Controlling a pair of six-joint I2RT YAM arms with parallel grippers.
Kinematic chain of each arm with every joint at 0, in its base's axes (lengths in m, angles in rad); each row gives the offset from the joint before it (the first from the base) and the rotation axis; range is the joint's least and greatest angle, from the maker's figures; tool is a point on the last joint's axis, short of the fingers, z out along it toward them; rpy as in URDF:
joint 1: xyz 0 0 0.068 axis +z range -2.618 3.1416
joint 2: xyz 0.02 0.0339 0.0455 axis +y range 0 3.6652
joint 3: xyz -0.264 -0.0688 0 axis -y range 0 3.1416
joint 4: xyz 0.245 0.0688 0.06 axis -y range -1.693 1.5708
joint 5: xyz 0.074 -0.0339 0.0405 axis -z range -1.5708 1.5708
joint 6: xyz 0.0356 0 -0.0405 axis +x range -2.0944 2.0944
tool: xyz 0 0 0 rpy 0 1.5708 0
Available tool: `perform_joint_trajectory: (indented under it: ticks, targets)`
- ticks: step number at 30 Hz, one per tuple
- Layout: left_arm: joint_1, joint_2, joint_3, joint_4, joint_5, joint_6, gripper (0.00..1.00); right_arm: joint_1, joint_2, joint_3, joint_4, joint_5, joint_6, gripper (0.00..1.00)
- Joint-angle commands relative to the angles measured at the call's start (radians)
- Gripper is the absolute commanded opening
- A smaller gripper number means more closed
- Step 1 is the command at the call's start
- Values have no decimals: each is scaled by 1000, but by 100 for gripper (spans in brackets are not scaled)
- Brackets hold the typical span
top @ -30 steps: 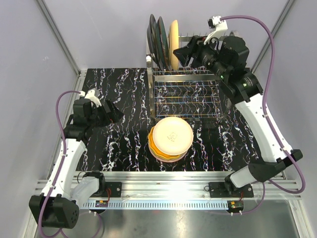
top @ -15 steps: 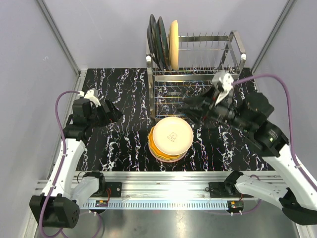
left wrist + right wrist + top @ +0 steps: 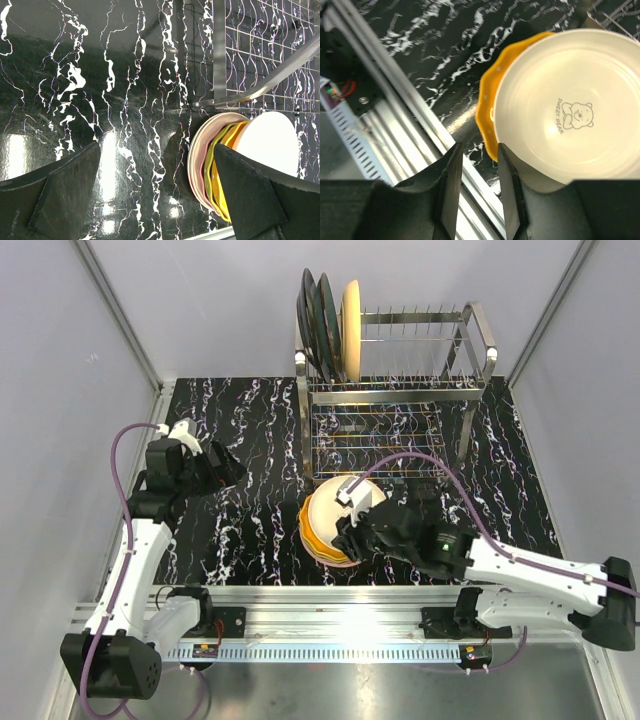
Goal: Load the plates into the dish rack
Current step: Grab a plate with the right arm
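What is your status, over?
Left end effector open, aside. Right end effector part open at top plate rim, no grip. Four plates in dish rack, stack on table. Nothing in the way.

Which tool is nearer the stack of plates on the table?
Right. The right tool is at the near rim of the stack of plates; the left tool hangs open off to the stack's left, apart from it.

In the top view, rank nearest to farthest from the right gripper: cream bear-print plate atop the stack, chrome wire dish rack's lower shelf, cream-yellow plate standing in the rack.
1. Cream bear-print plate: at the right gripper.
2. Chrome wire dish rack's lower shelf: behind the stack.
3. Cream-yellow plate: upright, rack's far-left end.
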Motion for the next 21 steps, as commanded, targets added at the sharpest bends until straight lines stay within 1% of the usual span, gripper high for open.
perform_joint_trajectory:
  ticks: [1,6,10,11,14,18,21]
  targets:
    - [7,-10,-11,50,4,1,99,27,83,-5,83,204,89,40]
    - [7,-19,-16,53,10,3,99,27,212,47,130,238,93,41]
    - [7,-25,-19,56,13,1,99,27,382,116,107,277,104,41]
    - [7,-24,-19,56,16,1,99,27,404,138,107,280,110,41]
    - [7,-24,-19,57,22,1,99,27,451,147,136,255,110,42]
    - [7,-25,-21,59,27,3,99,29,488,158,119,310,118,42]
    - [7,-25,-21,60,31,3,99,27,508,161,126,294,127,42]
